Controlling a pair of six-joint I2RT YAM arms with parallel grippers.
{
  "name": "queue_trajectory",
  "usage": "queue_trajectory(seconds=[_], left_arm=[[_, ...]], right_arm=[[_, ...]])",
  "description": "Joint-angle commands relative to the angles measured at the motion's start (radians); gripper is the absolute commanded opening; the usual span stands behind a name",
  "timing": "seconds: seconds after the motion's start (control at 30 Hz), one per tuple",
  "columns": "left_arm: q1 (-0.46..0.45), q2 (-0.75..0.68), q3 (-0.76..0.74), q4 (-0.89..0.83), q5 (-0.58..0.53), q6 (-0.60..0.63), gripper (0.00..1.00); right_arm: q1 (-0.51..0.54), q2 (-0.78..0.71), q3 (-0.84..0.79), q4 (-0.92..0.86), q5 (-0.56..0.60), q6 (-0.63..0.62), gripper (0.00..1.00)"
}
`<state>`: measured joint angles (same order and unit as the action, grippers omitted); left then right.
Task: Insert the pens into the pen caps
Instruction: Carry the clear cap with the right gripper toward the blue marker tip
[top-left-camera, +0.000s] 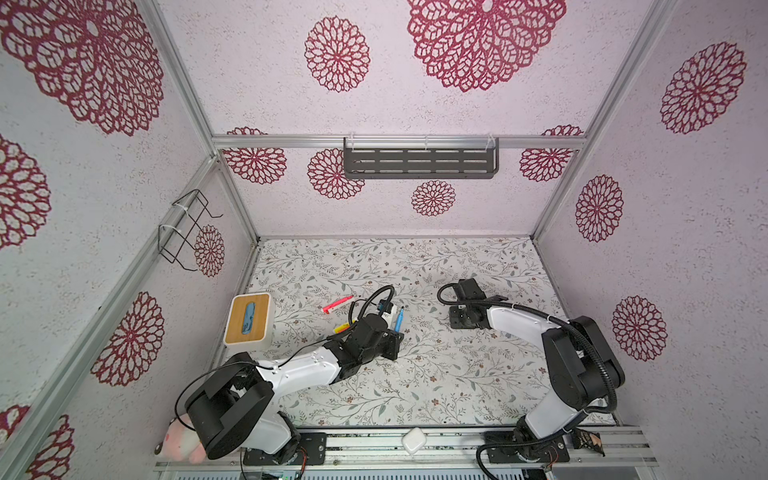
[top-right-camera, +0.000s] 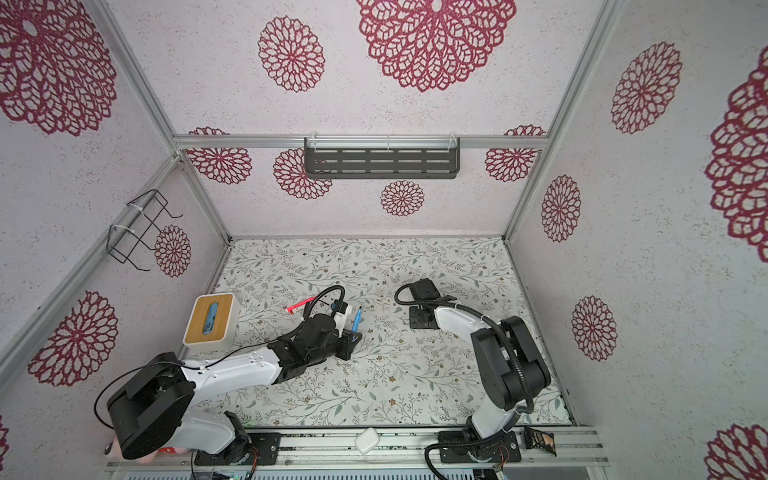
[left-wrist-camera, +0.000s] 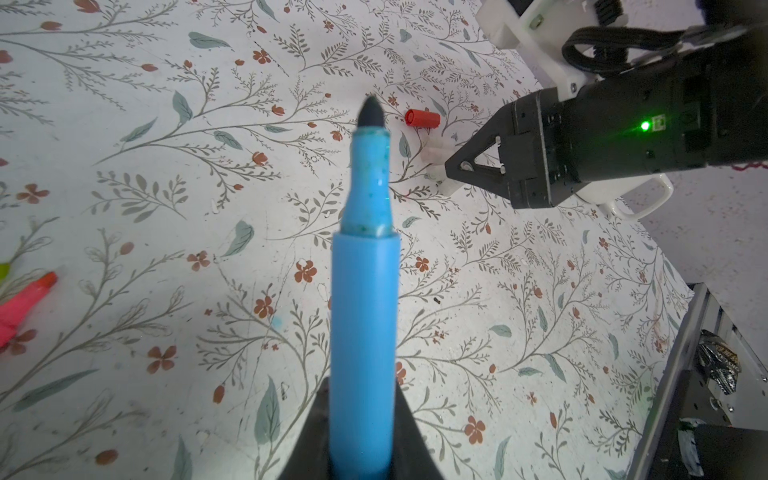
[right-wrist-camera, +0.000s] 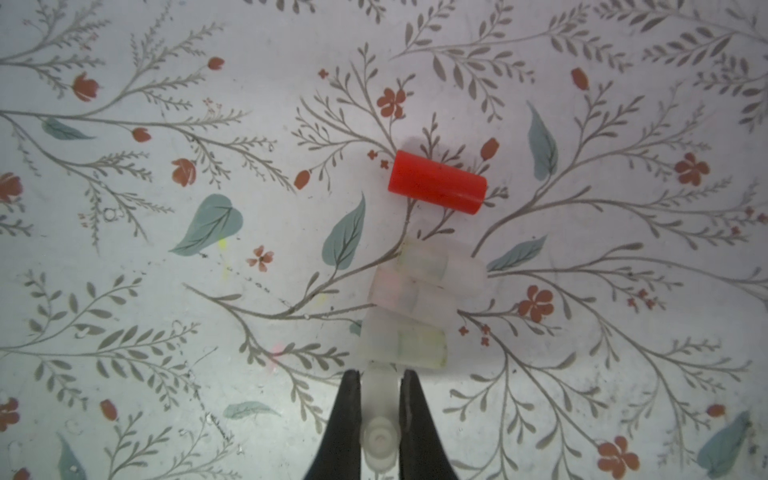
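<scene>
Left of the mat's middle, the left claw is clamped tight on the blue pen. The pen's bare dark tip points toward twelve o'clock in both top views. In the left wrist view the pen stands straight out between the jaws.

At three o'clock from it, well apart, the right claw reaches down to the mat. The right wrist view shows its jaws pinched closed on a pale cap, held end-on between them. Just beyond the tips, three more pale caps lie side by side, touching. The red cap lies past them, a little apart. In both top views the right arm covers the caps.

A pink pen lies at ten o'clock from the left claw. A yellow pen lies at nine, partly under that arm's wrist. Farther out at nine o'clock sits a box with a wooden lid. A white case rests on the front rail at six o'clock.
</scene>
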<state>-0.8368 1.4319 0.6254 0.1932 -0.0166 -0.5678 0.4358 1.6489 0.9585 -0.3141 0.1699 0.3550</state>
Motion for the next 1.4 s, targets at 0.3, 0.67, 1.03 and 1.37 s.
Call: queue_trajectory(seconds=[0.3, 0.67, 1.03, 1.37], left_arm=[[-0.085, -0.237, -0.139, 0.123, -0.116, 0.13, 0.0], [-0.179, -0.235, -0.129, 0.066, -0.233, 0.148, 0.0], [-0.201, -0.209, -0.092, 0.064, -0.259, 0.175, 0.0], [-0.219, -0.208, -0.086, 0.057, -0.287, 0.178, 0.0]], right_arm=[[-0.054, -0.243, 0.069, 0.116, -0.889, -0.188, 0.0], [-0.05, -0.25, 0.198, 0.002, -1.144, -0.305, 0.0], [-0.015, -0.252, 0.241, -0.075, -1.189, -0.354, 0.0], [0.026, -0.232, 0.251, -0.085, -1.182, -0.364, 0.0]])
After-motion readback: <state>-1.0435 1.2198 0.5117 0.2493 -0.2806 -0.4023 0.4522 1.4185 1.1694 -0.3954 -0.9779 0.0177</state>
